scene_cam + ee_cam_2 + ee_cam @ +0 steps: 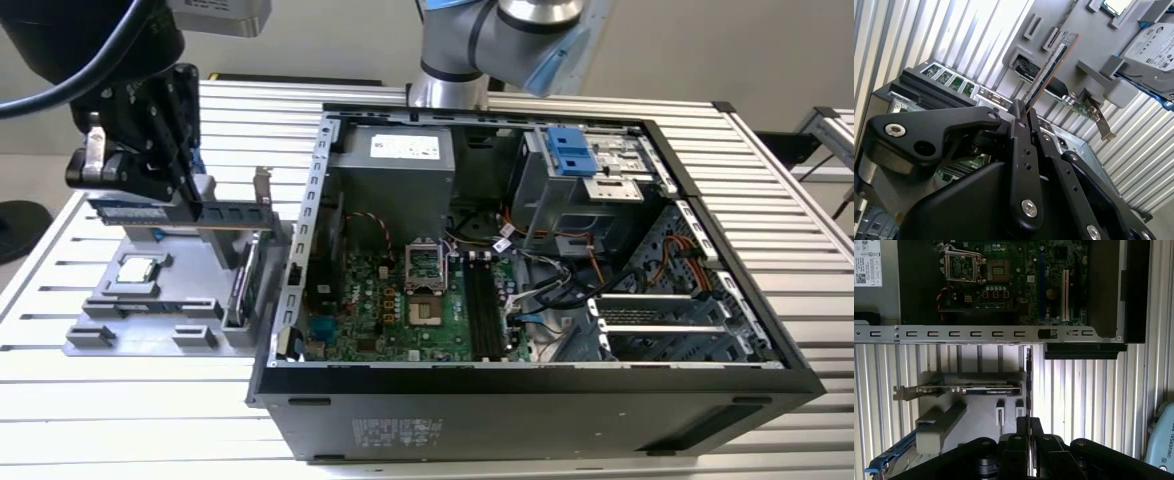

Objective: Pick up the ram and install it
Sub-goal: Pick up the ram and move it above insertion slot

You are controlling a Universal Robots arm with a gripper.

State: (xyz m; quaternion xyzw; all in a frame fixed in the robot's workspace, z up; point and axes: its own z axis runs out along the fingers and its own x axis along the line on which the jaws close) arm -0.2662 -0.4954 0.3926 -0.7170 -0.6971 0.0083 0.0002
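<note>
A slatted metal table (120,400) carries the work. The gripper (184,200) is clamped near the middle of the ram (134,211), holding it above the grey fixture (160,315) beside the open computer case (534,420). Doing this well likely means a firm, square grip, so the stick meets the motherboard's long slots (483,305) parallel and untwisted.

One computer case (534,410), one ram (1051,67), one CPU chip (138,270), one expansion card (989,389), one hard drive (1154,47) and one grey tray (187,290) are counted, with one table (134,420) and one arm (481,40).
</note>
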